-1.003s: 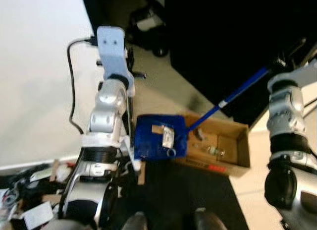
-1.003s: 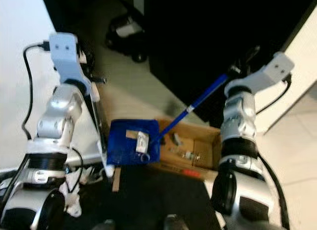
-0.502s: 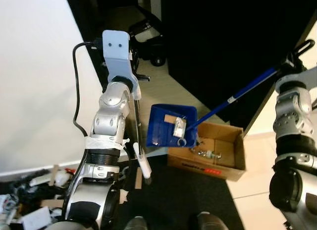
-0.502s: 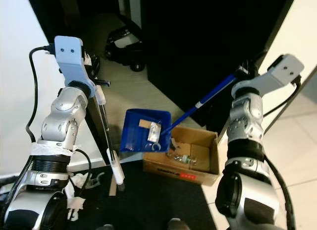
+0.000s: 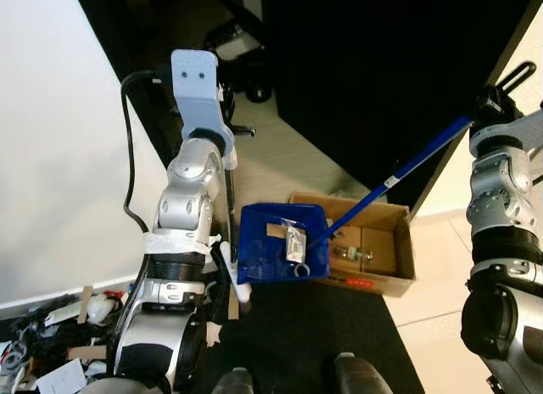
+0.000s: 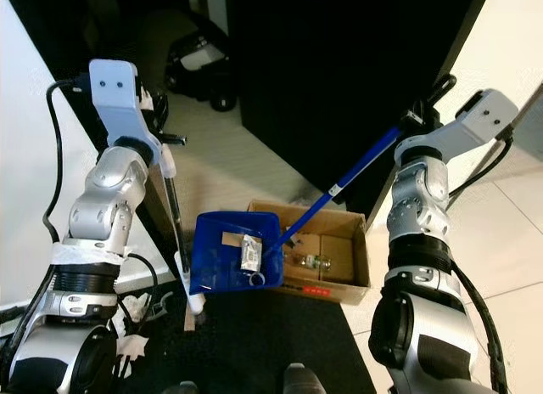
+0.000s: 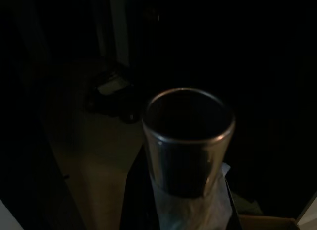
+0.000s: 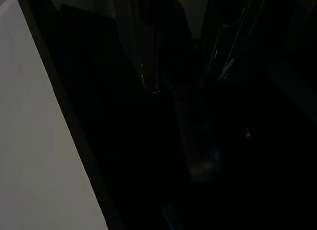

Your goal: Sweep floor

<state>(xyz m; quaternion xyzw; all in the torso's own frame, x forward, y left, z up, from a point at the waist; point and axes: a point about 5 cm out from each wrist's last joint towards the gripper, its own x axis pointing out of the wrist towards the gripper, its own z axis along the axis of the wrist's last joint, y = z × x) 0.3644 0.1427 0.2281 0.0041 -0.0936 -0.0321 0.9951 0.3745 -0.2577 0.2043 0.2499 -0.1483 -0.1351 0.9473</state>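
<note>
Since the dustpan (image 5: 282, 253) hangs just beside the box (image 5: 397, 256) w/ scraps (image 5: 294, 243) in it, the risk is a spill before it's over the opening. It overlaps the near-left corner of the box, so if it tips now the stuff prob lands on the black mat (image 5: 322, 334) or floor, not inside. The blue handle (image 5: 407, 168) runs up to the right gripper (image 6: 424, 112), which looks clamped on its top end, tho I can't tell how firm bc the wrist cam is too dark. The left gripper (image 5: 222, 122) is closed on a thin metal pole (image 6: 172, 209), likely the broom, standing close to the pan. If that pole swings, it could knock the pan. There's also more litter (image 5: 59, 326) by the wall, left side, not swept yet.
</note>
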